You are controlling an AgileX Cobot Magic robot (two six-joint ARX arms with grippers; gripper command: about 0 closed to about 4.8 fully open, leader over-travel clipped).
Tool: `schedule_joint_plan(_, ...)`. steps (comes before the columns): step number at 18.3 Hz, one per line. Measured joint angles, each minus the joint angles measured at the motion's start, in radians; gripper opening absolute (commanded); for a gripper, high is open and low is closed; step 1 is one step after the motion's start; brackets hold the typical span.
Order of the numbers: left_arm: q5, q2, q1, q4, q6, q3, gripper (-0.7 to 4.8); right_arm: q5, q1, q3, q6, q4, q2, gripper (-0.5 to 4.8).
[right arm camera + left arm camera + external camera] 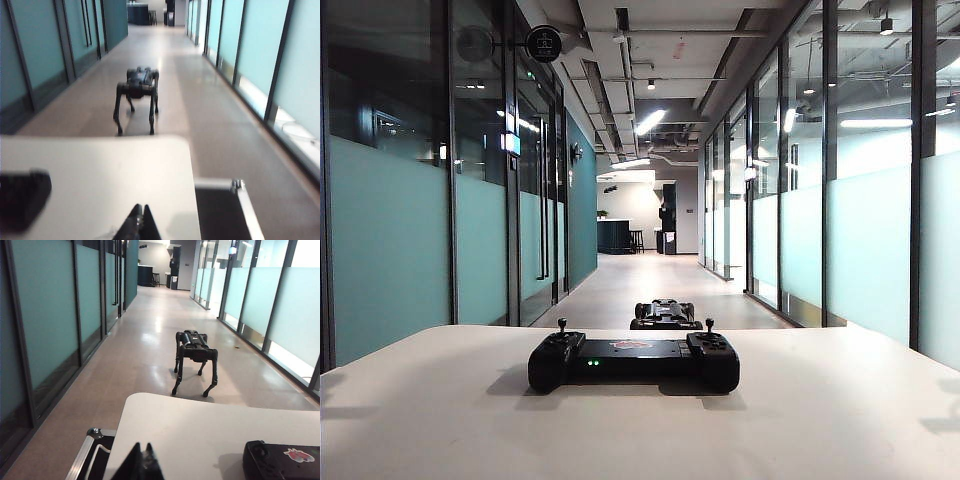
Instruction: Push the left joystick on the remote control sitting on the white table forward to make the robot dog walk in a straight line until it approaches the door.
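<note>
Remote (633, 362) sat mid-frame; its thin left stick (561, 326) likely needed a light fingertip nudge. Left gripper (141, 452) and right gripper (139, 212), both closed and empty, hung at their frames' bottom edges.

- Remote control (633, 362): black, green lights, red sticker.
- White table (440, 420): plain matte white.
- Robot dog (195, 360): black beyond the table.
- Floor (140, 350): beige-grey.

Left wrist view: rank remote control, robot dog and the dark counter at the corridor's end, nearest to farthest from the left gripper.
From the left gripper, shut, well above the white table:
1. Remote control, on the table.
2. Robot dog, standing on the floor just past the table edge.
3. Dark counter, far down the corridor.
</note>
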Motion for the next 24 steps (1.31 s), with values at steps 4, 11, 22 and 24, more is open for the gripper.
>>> schedule_joint_plan(4,-0.017,0.001,0.0,-0.001,0.0,0.013,-0.05,-0.001,0.0,0.059,0.0,0.02,0.002,-0.06)
schedule_joint_plan(11,-0.011,0.15,0.0,0.084,0.0,0.075,-0.05,-0.048,0.0,0.097,0.0,0.03,0.064,-0.06)
schedule_joint_plan(22,0.152,0.631,-0.001,0.343,0.0,0.227,-0.05,-0.138,0.082,0.122,0.0,0.21,0.291,-0.06)
schedule_joint_plan(24,0.187,0.709,-0.001,0.36,-0.001,0.261,-0.05,-0.135,0.124,0.122,0.0,0.247,0.335,-0.06)
